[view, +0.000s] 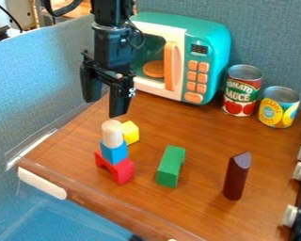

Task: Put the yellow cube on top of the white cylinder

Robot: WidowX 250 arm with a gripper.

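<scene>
Yellow cube (130, 132): on the worktop (197, 117), directly behind the stack in the camera view; contact with the stack cannot be determined.
White cylinder (112, 133): upright, top face free; seated on the blue block (114, 152), which rests on the red arch (115, 170).
Gripper (104, 108): above the stack, pointing down; fingers (120, 101) apart, nothing between them.
Green block (171, 166): on the worktop, apart from the stack; not required.
Work complete: none on the cube; the receiving cylinder stands ready.
Work remaining: grasp the cube, lift it clear, align it over the cylinder, lower, release, withdraw.
Caution: the narrow stack probably tips if struck; clearance for the near finger appears small.
</scene>
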